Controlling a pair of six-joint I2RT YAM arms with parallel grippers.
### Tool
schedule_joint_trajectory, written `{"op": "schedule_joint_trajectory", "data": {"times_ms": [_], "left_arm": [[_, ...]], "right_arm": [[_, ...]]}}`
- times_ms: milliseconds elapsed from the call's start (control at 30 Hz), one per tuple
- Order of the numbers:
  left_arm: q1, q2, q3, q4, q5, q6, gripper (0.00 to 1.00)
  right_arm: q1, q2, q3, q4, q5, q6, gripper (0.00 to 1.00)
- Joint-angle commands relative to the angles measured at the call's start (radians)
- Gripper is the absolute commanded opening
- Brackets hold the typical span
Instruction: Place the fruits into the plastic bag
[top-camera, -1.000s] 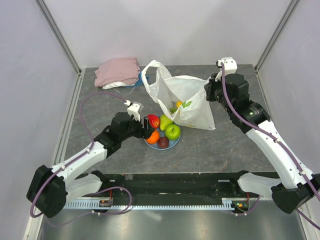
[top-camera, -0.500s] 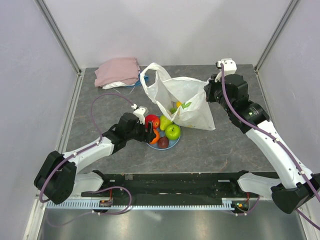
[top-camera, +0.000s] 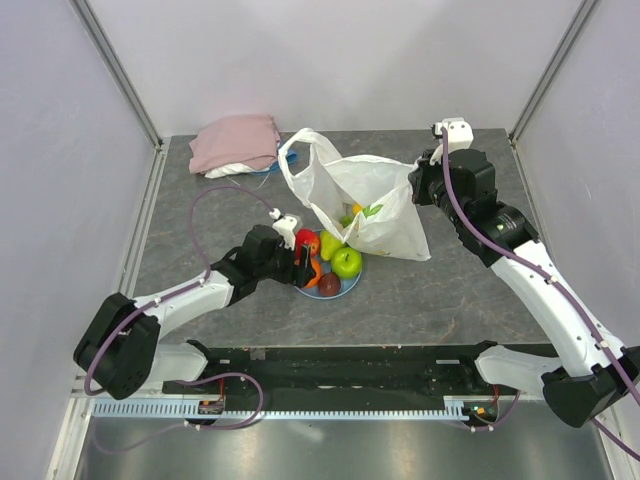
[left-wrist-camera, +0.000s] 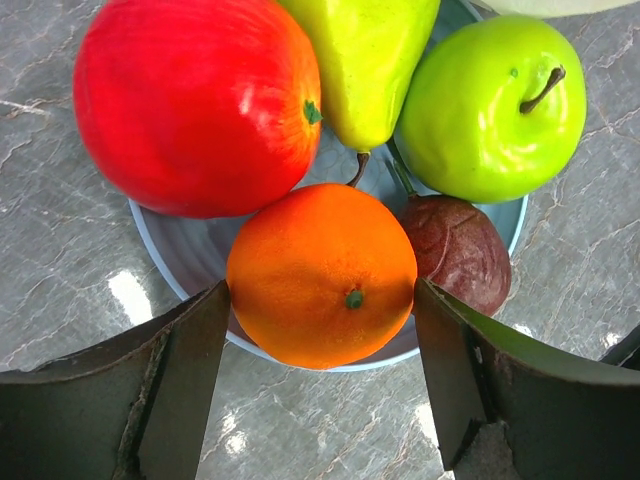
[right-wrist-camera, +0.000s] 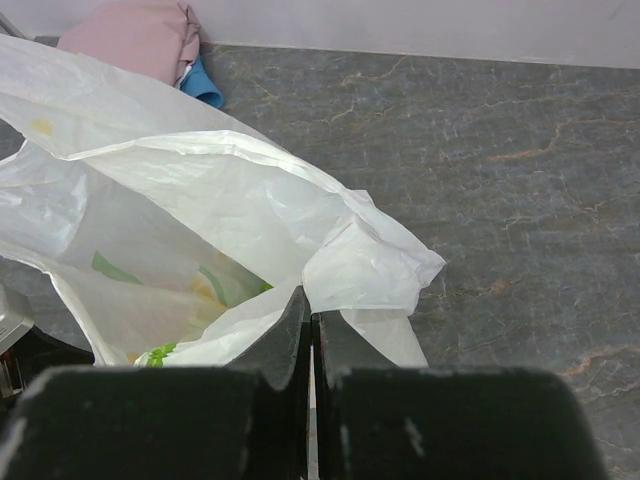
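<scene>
- The left arm is reaching low over the grey marbled tabletop from its base at the near left. Its forearm is running toward the centre and its wrist is pointing at the round light-blue plate.
- The left gripper is standing with its jaws wide apart, one dark finger on each side of the glossy orange. The inner faces are lying right at the orange's sides, but it is not possible to tell whether they are pressing on it.
- The orange is sitting at the near-left rim of the plate.
- Behind the orange, the large red apple is lying on the left and the yellow-green pear in the middle, its stem end toward the orange.
- The bright green apple is lying on the right. The small dark brown-red fruit is sitting just beside the orange, in front of the green apple.
- The right arm is rising from the near right and bending inward at the elbow, its wrist held high beyond the plate.
- The right gripper is pinching, fingers pressed together, a fold of the thin white translucent plastic bag at its rim.
- The bag is standing just behind the plate with its mouth gaping toward the left, and something yellow is showing inside.
- The folded pink cloth is lying at the far left corner, right next to the bag.
</scene>
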Motion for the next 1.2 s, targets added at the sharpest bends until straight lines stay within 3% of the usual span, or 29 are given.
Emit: {"op": "schedule_joint_trajectory", "data": {"times_ms": [0, 200, 533, 633, 867, 1167], "left_arm": [[-0.028, 0.027, 0.043, 0.002, -0.040, 0.049, 0.80], [-0.070, 0.029, 0.049, -0.011, -0.126, 0.064, 0.86], [-0.096, 0.064, 0.061, -0.012, -0.192, 0.090, 0.84], [-0.102, 0.076, 0.069, -0.015, -0.199, 0.101, 0.81], [-0.116, 0.033, 0.064, -0.015, -0.207, 0.104, 0.60], [-0.116, -0.052, 0.061, -0.080, -0.170, 0.104, 0.54]], "right_arm": [[-0.006, -0.002, -0.009, 0.035, -0.011, 0.013, 0.00], [-0.012, -0.003, -0.013, 0.035, -0.014, 0.015, 0.00], [-0.012, -0.006, -0.016, 0.038, -0.026, 0.021, 0.00], [-0.014, -0.011, -0.019, 0.037, -0.026, 0.019, 0.00], [-0.017, -0.017, -0.019, 0.038, -0.023, 0.019, 0.00], [-0.020, -0.019, -0.022, 0.038, -0.026, 0.021, 0.00]]}}
